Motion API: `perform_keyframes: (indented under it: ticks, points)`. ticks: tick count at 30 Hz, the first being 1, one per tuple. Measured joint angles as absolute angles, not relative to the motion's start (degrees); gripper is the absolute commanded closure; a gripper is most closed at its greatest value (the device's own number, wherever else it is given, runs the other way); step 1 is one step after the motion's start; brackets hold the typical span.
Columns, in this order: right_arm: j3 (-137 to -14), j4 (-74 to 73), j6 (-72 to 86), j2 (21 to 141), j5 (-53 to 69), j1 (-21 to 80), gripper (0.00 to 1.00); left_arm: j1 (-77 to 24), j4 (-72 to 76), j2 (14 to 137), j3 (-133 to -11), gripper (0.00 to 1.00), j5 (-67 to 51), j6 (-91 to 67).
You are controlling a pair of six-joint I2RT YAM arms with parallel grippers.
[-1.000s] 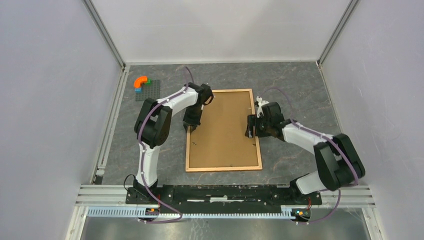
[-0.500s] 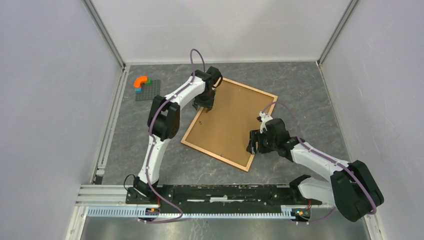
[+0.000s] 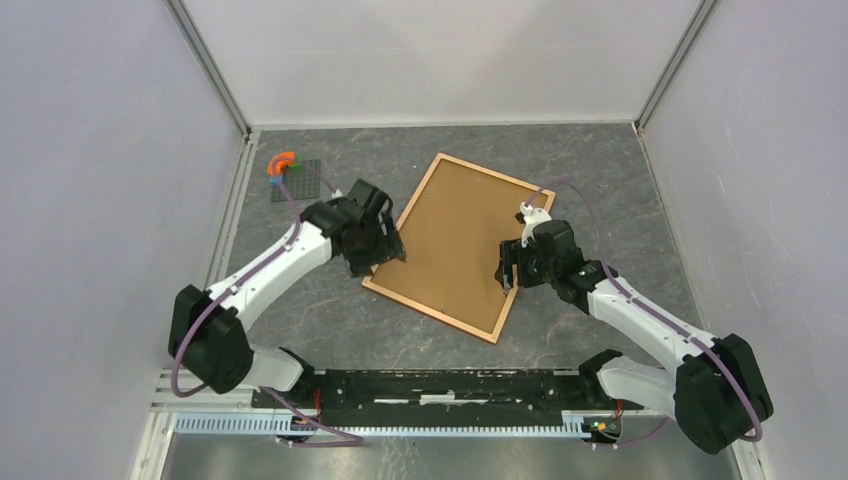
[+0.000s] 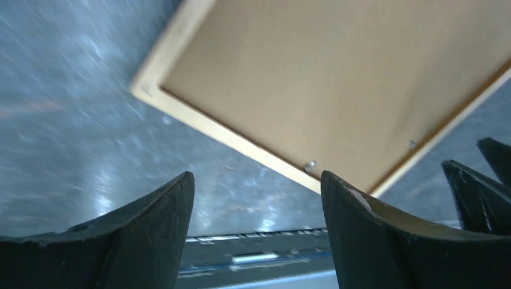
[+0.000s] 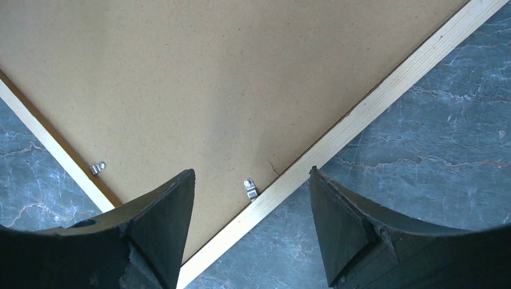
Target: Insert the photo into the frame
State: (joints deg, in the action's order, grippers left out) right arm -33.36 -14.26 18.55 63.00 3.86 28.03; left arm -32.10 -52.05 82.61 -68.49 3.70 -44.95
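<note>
Frame [image 3: 497, 174] face-down (back up), long axis diagonal

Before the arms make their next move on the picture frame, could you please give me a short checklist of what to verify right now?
1. Left claw open and empty: ok, jaws apart, over the table beside the frame.
2. Right claw open and empty: ok, above the frame's right rail.
3. Frame lying flat, back up: ok.
4. Backing board freed: not ok, it sits in the frame and a metal clip lies over its edge.
5. Photo in view: not ok, none shows in any view.
</note>
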Motion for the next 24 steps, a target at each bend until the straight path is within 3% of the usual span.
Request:
perform_keyframes:
  ticks: [7,15,20,24]
  points:
    - [-33.65,-15.07,18.35,64.34,2.92,28.03,0.26,-38.72,-39.18,78.37,-48.66,0.26,-4.21,-73.95]
    - [-33.65,-16.34,18.11,63.16,1.3,28.03,0.26,-42.15,-26.09,84.9,-44.66,0.4,-6.61,-88.73]
    - [-33.65,-16.93,18.09,63.05,0.27,28.03,0.26,-43.48,-24.16,86.52,-43.38,0.45,-6.22,-92.14]
    - [-33.65,-17.08,17.98,63.07,-0.21,28.03,0.26,-43.64,-23.9,86.87,-42.72,0.55,-6.04,-93.21]
